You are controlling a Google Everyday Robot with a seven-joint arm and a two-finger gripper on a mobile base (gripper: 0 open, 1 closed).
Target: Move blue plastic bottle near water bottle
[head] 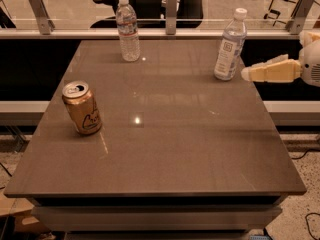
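Observation:
The blue plastic bottle (229, 46) stands upright at the table's far right; it is smooth, with a white cap and a tall white label. The water bottle (128, 30) is ribbed with a red-and-white label band and stands upright at the far middle-left. My gripper (250, 70) reaches in from the right edge, cream-coloured, pointing left. Its tips are just right of the blue bottle's lower half, close to it but not around it. The gripper is open and holds nothing.
A gold soda can (82, 108) stands upright on the left side of the brown table (165, 149). A glass railing with metal posts (171, 6) runs behind the table's far edge. The table's right edge lies under my arm.

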